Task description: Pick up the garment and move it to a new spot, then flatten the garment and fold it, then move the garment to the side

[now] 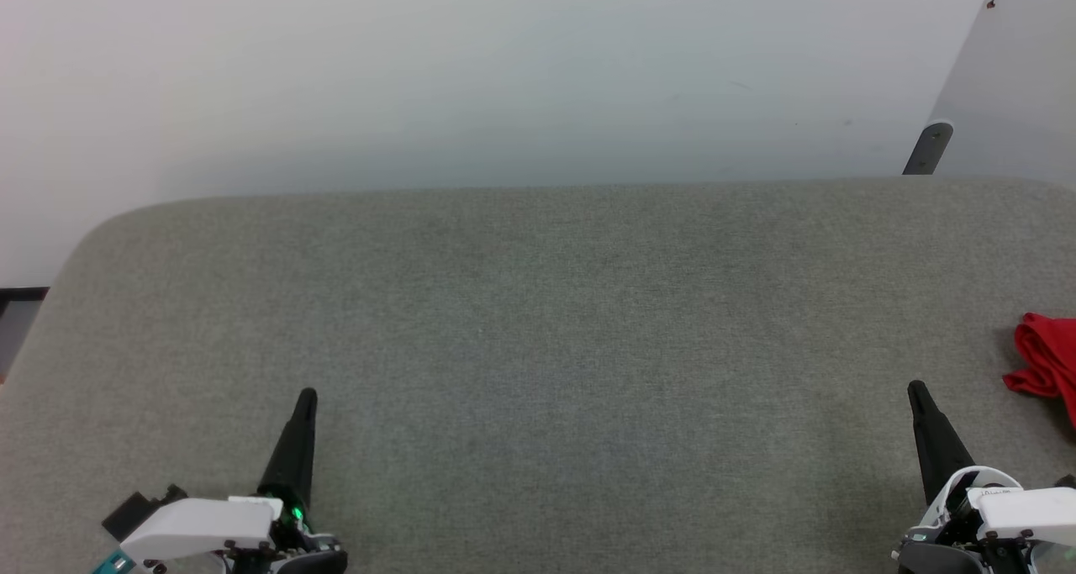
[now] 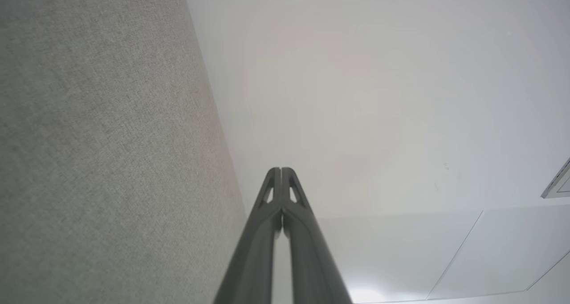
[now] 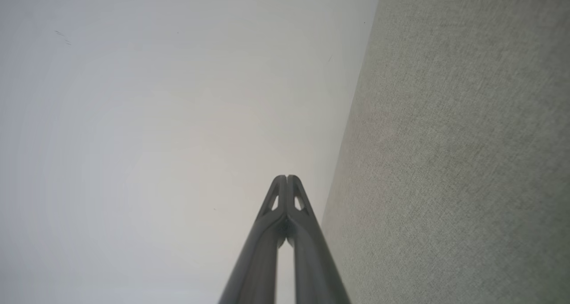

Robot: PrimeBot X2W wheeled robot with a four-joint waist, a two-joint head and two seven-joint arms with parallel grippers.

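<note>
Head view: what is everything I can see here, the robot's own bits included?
padded surface: one, grey fabric, across the lower part of the view
garment: one, bright red, bunched on the surface, cut off by the right edge
wall: one, pale, behind the surface
panel: one, pale grey, upper right corner
strut: one, dark, at the foot of the panel
left gripper: one, dark fingers on a white wrist, lower left, shut, holding nothing
right gripper: one, the same colours, lower right, shut, holding nothing, apart from the garment
</note>
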